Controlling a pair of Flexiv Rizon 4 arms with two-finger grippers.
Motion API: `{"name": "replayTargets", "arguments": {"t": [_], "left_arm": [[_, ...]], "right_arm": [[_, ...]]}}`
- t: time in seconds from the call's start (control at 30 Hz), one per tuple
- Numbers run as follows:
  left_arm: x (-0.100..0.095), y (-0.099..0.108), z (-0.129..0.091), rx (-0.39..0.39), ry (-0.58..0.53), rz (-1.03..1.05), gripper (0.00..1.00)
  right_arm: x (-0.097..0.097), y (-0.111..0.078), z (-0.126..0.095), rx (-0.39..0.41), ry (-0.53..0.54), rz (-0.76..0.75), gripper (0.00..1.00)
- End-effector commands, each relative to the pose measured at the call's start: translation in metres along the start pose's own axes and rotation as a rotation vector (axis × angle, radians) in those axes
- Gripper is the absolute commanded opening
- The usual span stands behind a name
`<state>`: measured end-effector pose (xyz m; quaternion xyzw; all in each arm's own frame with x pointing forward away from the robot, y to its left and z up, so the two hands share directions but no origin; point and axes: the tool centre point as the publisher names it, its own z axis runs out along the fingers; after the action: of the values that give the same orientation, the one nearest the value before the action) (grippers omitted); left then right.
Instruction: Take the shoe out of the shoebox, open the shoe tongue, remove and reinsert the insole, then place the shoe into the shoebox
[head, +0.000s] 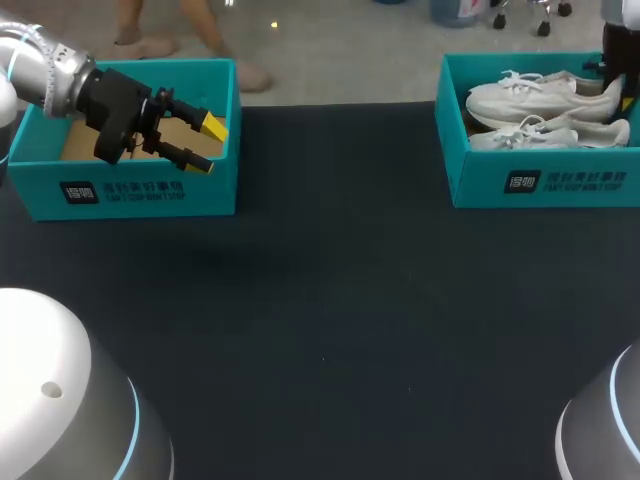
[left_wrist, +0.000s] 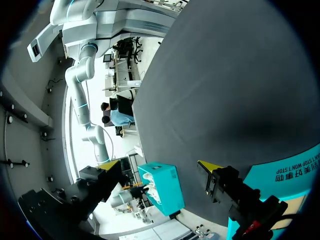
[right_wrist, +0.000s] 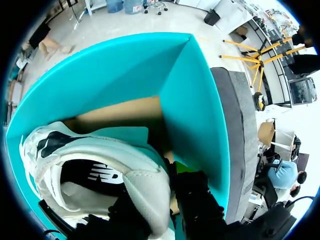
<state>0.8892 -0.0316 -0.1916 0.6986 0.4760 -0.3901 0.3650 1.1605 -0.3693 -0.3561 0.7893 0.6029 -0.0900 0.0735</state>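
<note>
Visible from the right wrist: right gripper (right_wrist: 155, 192) clamped on shoe (right_wrist: 95, 160) heel, inside right shoebox (right_wrist: 125, 70). Overhead, upper left: left gripper (head: 208, 146) spread apart above left shoebox (head: 130, 190). Two shoes, two shoeboxes.

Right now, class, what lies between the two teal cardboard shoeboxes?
Nothing. The head view shows only bare dark tabletop between the left teal cardboard shoebox and the right teal cardboard shoebox.
</note>
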Motion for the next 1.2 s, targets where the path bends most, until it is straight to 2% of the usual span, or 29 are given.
{"name": "replayTargets", "arguments": {"t": [0.03, 0.33, 0.37, 0.43, 0.47, 0.5, 0.93, 1.2], "left_arm": [[0.000, 0.001, 0.000, 0.003, 0.002, 0.001, 1.00], [0.000, 0.001, 0.000, 0.003, 0.002, 0.001, 1.00], [0.000, 0.001, 0.000, 0.003, 0.002, 0.001, 1.00], [0.000, 0.001, 0.000, 0.003, 0.002, 0.001, 1.00], [0.000, 0.001, 0.000, 0.003, 0.002, 0.001, 1.00], [0.000, 0.001, 0.000, 0.003, 0.002, 0.001, 1.00], [0.000, 0.001, 0.000, 0.003, 0.002, 0.001, 1.00], [0.000, 0.001, 0.000, 0.003, 0.002, 0.001, 1.00]], "right_arm": [[0.003, 0.006, 0.007, 0.041, -0.010, -0.005, 0.00], [0.003, 0.000, 0.011, 0.043, -0.026, -0.015, 0.01], [0.002, -0.001, 0.008, 0.041, -0.021, -0.010, 0.29], [0.002, -0.001, 0.002, 0.033, -0.007, -0.005, 0.64], [0.001, -0.002, -0.003, 0.026, 0.004, -0.001, 0.88], [0.001, -0.003, -0.007, 0.022, 0.008, -0.002, 1.00], [-0.001, -0.020, -0.069, -0.038, 0.115, 0.005, 1.00], [0.008, -0.049, -0.109, -0.067, 0.190, -0.020, 1.00]]}}
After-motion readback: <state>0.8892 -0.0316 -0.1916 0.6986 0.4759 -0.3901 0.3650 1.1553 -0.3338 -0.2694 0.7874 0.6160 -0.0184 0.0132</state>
